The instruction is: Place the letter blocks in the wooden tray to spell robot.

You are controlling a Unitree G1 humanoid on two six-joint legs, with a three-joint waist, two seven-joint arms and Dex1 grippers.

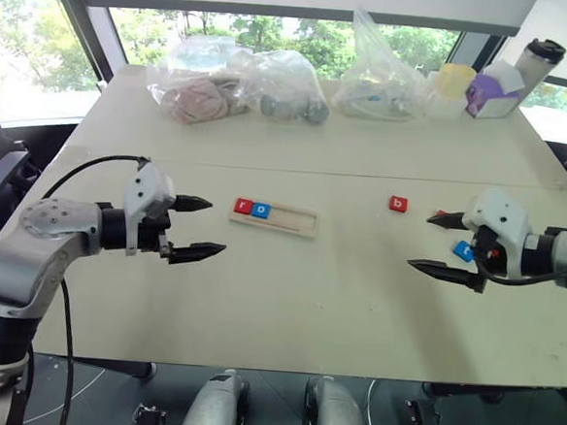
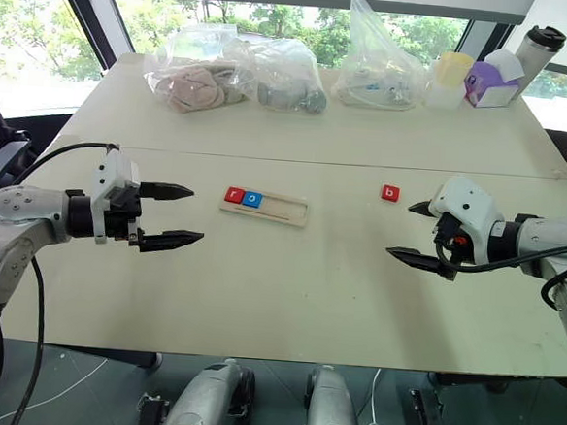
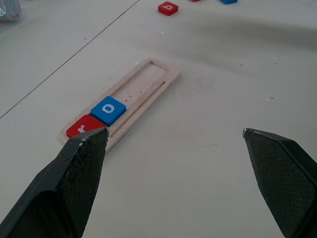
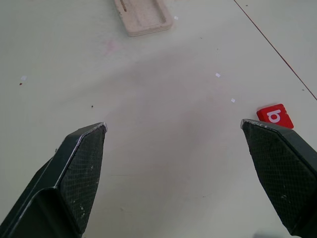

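So the long pale wooden tray [image 1: 274,217] sits mid-bench with a red r block [image 1: 242,207] and a blue o block [image 1: 261,210] at its left end. A red b block [image 1: 398,204] lies off right. Another blue block [image 1: 464,250] is half hidden behind the right gripper [image 1: 435,245]; its letter's unreadable. Left gripper [image 1: 199,229] hovers left of the tray. Both have jaws wide apart, empty.

Left end effector [image 3: 171,134] fingers spread wide, wooden tray [image 3: 157,74] holding red r block [image 3: 84,126], blue o block [image 3: 108,109]

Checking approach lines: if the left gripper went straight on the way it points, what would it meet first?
Probably the bare table top, on the near side of the wooden tray; the open left gripper aims that way, though depth is unclear.
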